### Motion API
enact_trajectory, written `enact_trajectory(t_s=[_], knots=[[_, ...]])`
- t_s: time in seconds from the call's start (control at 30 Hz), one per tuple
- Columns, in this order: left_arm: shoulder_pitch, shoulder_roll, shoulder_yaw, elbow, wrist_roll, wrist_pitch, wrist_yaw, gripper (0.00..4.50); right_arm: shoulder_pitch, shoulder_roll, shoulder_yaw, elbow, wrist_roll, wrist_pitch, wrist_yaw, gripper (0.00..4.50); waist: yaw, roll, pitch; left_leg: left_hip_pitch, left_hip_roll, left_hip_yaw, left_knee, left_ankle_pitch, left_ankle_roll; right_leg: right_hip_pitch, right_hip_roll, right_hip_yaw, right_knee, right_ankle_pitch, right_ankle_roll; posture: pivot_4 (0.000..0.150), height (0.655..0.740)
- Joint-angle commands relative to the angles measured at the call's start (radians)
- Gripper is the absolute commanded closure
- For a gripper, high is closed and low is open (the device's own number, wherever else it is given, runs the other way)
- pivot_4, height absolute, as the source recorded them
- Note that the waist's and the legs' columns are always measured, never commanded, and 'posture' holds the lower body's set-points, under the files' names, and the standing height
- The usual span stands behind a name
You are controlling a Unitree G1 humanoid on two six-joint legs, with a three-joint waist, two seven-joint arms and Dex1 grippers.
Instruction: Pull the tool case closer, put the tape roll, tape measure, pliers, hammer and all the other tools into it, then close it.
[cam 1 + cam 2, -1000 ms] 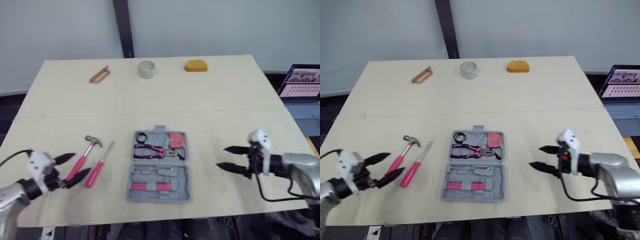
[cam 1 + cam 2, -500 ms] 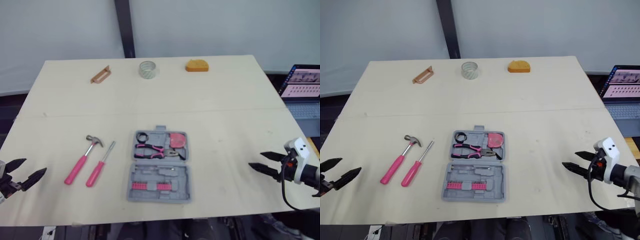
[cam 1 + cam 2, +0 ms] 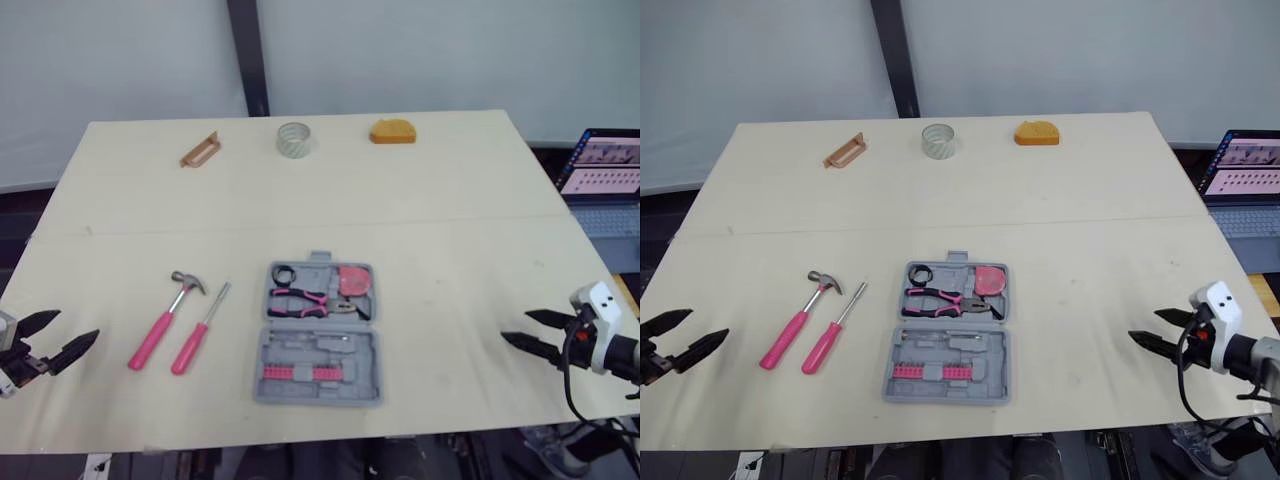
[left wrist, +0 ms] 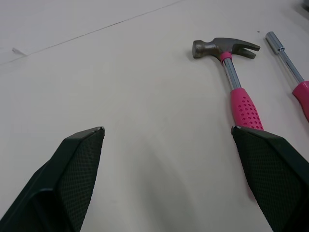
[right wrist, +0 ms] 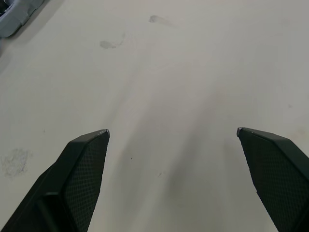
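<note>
left to right: one left gripper point(image 3: 78, 323) hangs over the near left edge of the table point(image 3: 470, 200), its two black fingers spread wide with nothing between them. just beyond it lie one hammer point(image 3: 165, 320) and one screwdriver point(image 3: 198, 332), both pink-handled, side by side and flat, heads pointing away. along the far edge sit three loose things: one brown handle-shaped piece point(image 3: 199, 149), one clear tape roll point(image 3: 294, 138) and one orange rounded piece point(image 3: 392, 131), well apart from each other.

in the middle of the near half lies the one tool case point(image 3: 320, 335), lid open. i count one black ring point(image 3: 283, 274), one pair of pliers point(image 3: 300, 298) and one pink rounded tool point(image 3: 352, 280) in its far half, and a row of pink bits point(image 3: 298, 372) in the near half. one right gripper point(image 3: 515, 325) is over the near right edge, fingers apart and empty. one laptop point(image 3: 603, 165) stands off the table to the right.

a second ago the left gripper was at the hammer and screwdriver handles and the right one just beside the case; both have since drawn back to the table's edges. none of the tools has moved.
</note>
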Motion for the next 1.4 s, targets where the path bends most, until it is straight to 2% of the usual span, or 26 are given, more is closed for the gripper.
enact_trajectory(t_s=[0.03,0.37,0.67,1.0,1.2,1.4], knots=[[-0.007,0.034,0.010,0.010,0.010,-0.021,-0.010,0.00,0.004,-0.023,-0.026,-0.038,0.015,0.004,0.004,0.03,0.000,0.000,0.000,0.000,0.000,0.000,0.000,0.000,0.000,0.000,0.000,0.000,0.000,0.000,0.000,0.150,0.7400],[0.010,0.044,0.012,0.013,0.013,-0.024,-0.029,0.00,0.021,-0.015,-0.041,-0.100,0.045,0.046,-0.001,0.03,0.000,0.000,0.000,0.001,0.000,0.001,0.000,0.000,0.000,0.000,0.000,0.000,0.000,0.000,0.000,0.150,0.7400],[0.083,0.025,0.038,-0.099,-0.018,0.027,-0.033,0.00,-0.014,-0.005,-0.020,-0.215,0.099,0.124,-0.003,0.03,0.000,0.000,0.000,0.001,0.000,0.001,0.000,0.000,0.000,0.000,0.000,0.000,0.001,0.000,0.000,0.150,0.7400],[0.218,-0.110,0.052,-0.490,-0.091,0.209,0.080,0.00,-0.093,0.007,0.037,-0.412,0.178,0.242,-0.002,0.03,0.002,-0.001,0.001,0.001,0.000,0.001,0.000,-0.001,0.000,0.000,0.000,0.001,0.001,0.000,0.000,0.150,0.7400],[0.269,-0.234,0.005,-0.768,-0.107,0.321,0.219,0.00,-0.169,0.061,0.157,-0.552,0.219,0.275,-0.004,0.03,0.004,-0.002,0.002,0.001,0.001,0.000,0.001,-0.001,0.000,0.001,0.000,0.001,0.001,0.000,0.000,0.150,0.7400],[0.294,-0.347,-0.068,-0.945,-0.065,0.375,0.365,0.00,-0.264,0.121,0.259,-0.642,0.240,0.304,-0.021,0.03,0.005,-0.003,0.002,0.001,0.000,0.000,0.001,-0.001,0.000,0.001,0.000,0.001,0.001,0.000,0.000,0.150,0.7400]])
